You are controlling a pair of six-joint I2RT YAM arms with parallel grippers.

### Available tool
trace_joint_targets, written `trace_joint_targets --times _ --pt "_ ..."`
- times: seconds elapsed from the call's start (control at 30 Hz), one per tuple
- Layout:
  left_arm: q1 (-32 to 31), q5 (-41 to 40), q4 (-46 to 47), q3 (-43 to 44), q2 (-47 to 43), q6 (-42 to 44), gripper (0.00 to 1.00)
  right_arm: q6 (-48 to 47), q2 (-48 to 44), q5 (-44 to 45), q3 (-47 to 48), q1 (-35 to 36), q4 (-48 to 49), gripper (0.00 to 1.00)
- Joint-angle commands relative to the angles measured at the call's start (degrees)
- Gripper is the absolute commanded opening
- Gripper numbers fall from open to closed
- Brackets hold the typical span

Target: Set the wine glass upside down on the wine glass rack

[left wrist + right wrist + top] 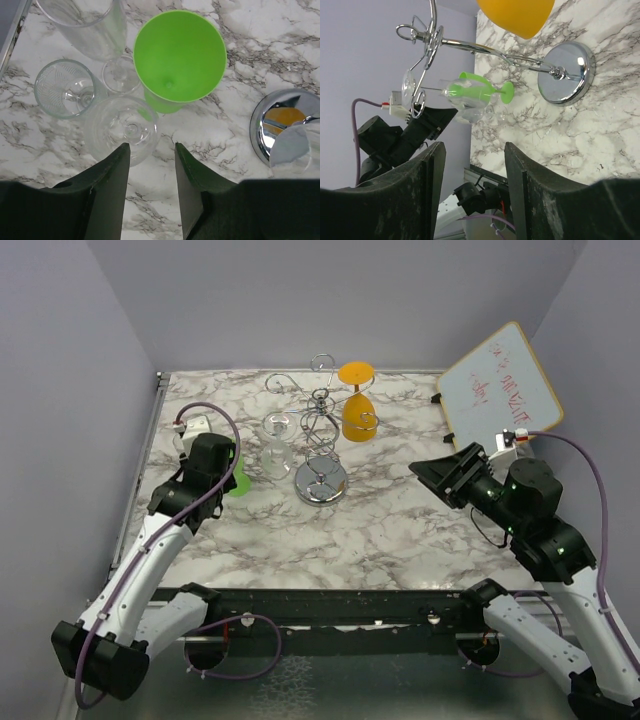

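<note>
Left gripper spread, holding nothing; empty green wine glass at its twelve o'clock. Right gripper likewise spread.

A robot lab test cell: two arms bolted to a rail at the near edge of a marble-patterned table, boxed in by bare grey walls, with purple cables looping off the wrists and a scribbled whiteboard propped in the corner.

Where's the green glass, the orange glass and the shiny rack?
green wine glass [180, 55]: left wrist view, inside of its bowl.
orange wine glass [352, 412]: top external view, its bowl.
wine glass rack [330, 491]: top external view, its round base.
</note>
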Motion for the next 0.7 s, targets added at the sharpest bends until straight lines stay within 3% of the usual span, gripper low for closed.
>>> trace_joint_targets --times 0.0,0.17,0.43,0.67 --pt "0.9 -2.36 4.52 -3.94 2.0 0.67 0.41 0.67 0.07 -0.37 -0.87 0.13 -1.6 0.55" --pt "2.14 -0.24 7.27 -7.36 3.17 0.27 0.36 0.78 1.22 -1.33 -0.89 0.06 -1.96 0.5" --pt "2.56 5.53 4.18 -5.3 0.0 2.91 0.05 1.55 1.24 -2.39 -0.88 0.15 -1.56 0.48" --pt "2.51 10.94 -1.19 -0.08 -2.66 3.63 0.0 2.08 0.54 -2.64 -1.07 0.13 -1.36 0.48"
